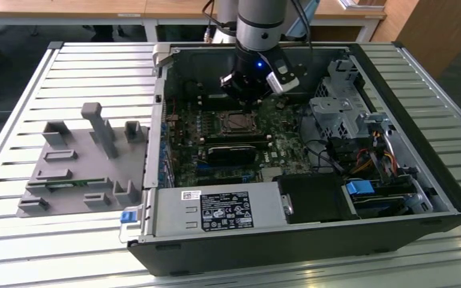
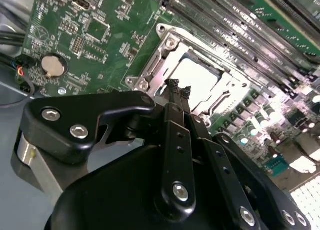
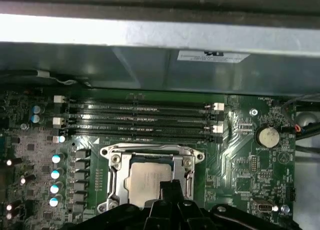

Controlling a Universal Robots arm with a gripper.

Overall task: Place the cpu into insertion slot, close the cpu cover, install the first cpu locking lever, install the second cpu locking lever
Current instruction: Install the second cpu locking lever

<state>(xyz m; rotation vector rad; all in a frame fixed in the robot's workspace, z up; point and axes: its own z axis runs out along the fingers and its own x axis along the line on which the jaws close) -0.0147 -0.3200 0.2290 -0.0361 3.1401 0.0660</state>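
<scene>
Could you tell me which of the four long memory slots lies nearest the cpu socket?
The one bordering the cpu cover: memory slot.

So the exterior view sits high and back, looking down at the whole open computer case (image 1: 295, 180) on the slatted bench (image 1: 70, 78). Both wrist views ride close over the green circuit board (image 3: 240, 155), from opposite sides. They share the cpu cover (image 2: 200, 85) (image 3: 150, 175), with the claw (image 2: 177, 87) in front.
</scene>
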